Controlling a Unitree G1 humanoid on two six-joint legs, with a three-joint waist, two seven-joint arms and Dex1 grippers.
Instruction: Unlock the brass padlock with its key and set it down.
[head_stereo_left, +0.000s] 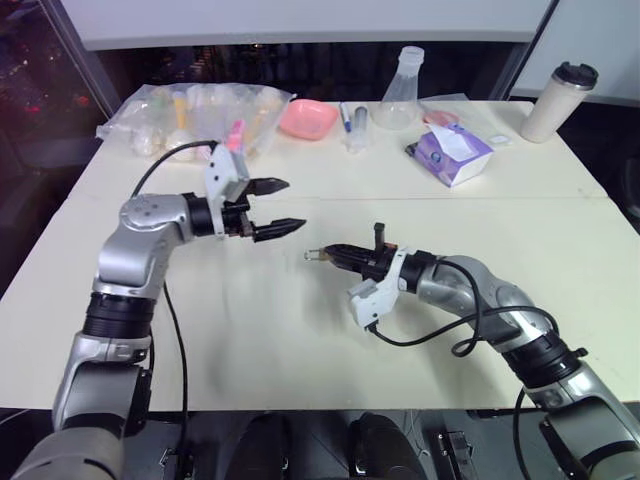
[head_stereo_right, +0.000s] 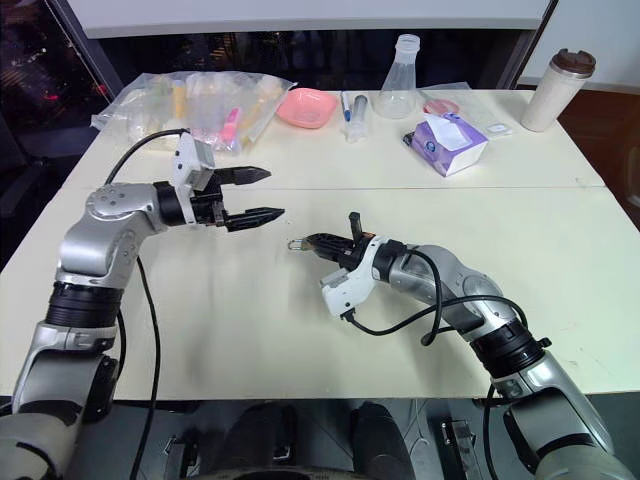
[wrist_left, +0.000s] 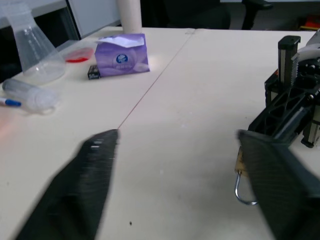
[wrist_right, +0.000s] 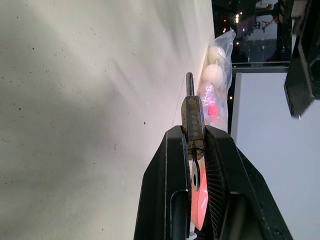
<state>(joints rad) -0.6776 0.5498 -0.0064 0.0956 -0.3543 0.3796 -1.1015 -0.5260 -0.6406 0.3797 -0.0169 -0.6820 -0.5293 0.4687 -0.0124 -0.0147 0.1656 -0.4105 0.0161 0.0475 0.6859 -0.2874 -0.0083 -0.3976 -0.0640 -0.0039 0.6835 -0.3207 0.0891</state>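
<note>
I'm looking down on a cream table (head_stereo_left: 300, 330) made of two tops butted together, a seam running across it, with dark glass and a white wall panel behind. My right tool (head_stereo_left: 335, 256) is clamped shut on the brass padlock (head_stereo_left: 318, 256), held clear above the table near the middle of the view; the padlock's long axis lies roughly level, its silvery shackle pointing toward 9 o'clock, at my left arm. In the left wrist view the shackle is partly hidden behind a finger of my left tool. My left tool (head_stereo_left: 278, 207) stands open and empty at about 10 o'clock from the padlock, apart from it. Along the far edge, from 11 to 1 o'clock: a clear plastic bag (head_stereo_left: 195, 115) stuffed with small items, an empty pink bowl (head_stereo_left: 307, 118), a clear flask (head_stereo_left: 398, 92), a purple tissue pack (head_stereo_left: 453, 154), and a lidded travel cup (head_stereo_left: 558, 100).
</note>
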